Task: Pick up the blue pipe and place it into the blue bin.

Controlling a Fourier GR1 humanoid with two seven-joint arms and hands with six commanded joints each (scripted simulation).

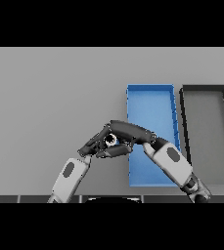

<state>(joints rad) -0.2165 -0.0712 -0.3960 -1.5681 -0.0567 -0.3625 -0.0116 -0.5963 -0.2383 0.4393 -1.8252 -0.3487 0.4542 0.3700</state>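
Fingers of the dark right hand (128,133) curl round a small blue pipe (111,141) with a pale open end, holding it above the grey desk (50,97) just left of the long blue rectangular bin (150,89). The dark left hand (91,144) sits right beside the pipe, but whether its fingers grasp anything cannot be told. A black rectangular bin (205,88) stands just right of the blue one.

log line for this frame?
right hand: shut on blue pipe | left hand: beside it | blue bin: no pipe inside
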